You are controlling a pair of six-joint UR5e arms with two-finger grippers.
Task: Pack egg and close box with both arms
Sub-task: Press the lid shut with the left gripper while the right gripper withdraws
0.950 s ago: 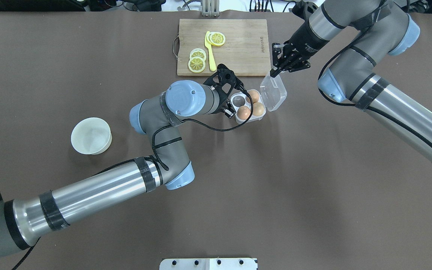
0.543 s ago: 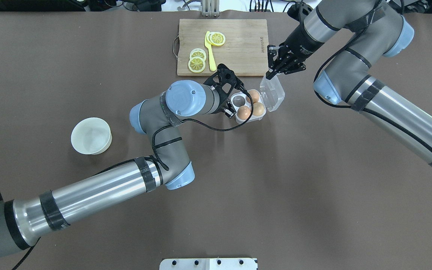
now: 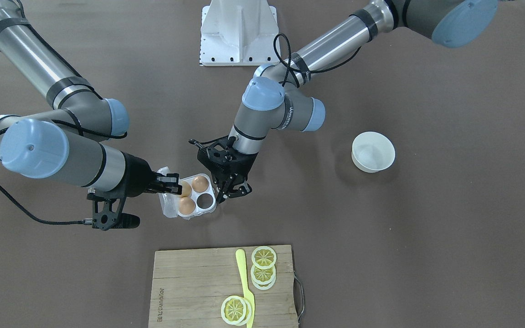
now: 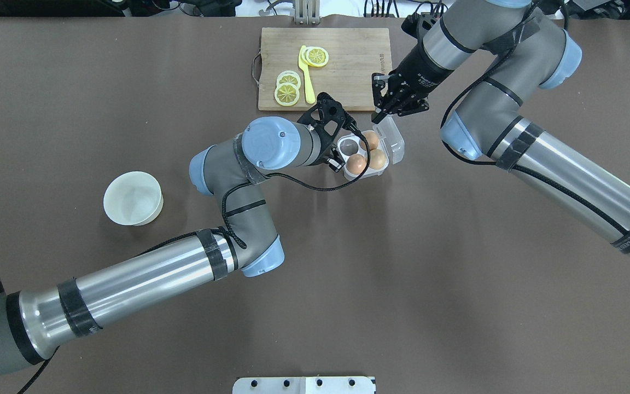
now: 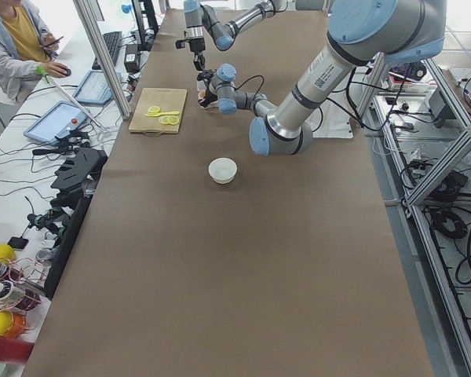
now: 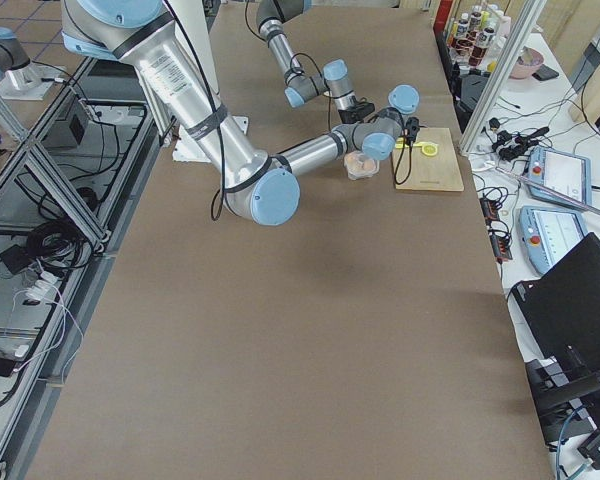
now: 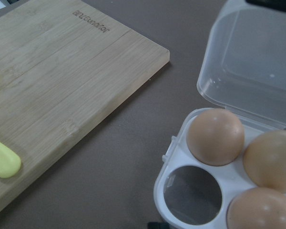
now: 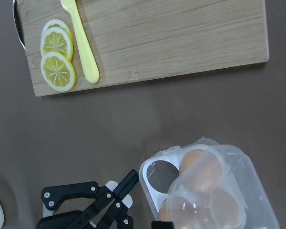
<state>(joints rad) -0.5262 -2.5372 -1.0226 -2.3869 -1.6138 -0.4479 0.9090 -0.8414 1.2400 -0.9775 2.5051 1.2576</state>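
Observation:
The clear box stands mid-table with three eggs in its cells and one empty cell. Its lid is raised steeply on the hinge and leans back, away from the eggs. My right gripper is shut, its fingertips against the lid's free edge. My left gripper is shut and empty. It is low beside the box, by the empty cell, and I cannot tell whether it touches the box. I cannot tell the eggs apart.
A wooden cutting board with lemon slices and a yellow knife lies just beyond the box. A white bowl stands to the left. The white base is at the near edge. A person sits beside the table.
My right gripper has moved left toward the box, swinging the lid up from partly raised to steeply raised. The left arm and the box have not moved.

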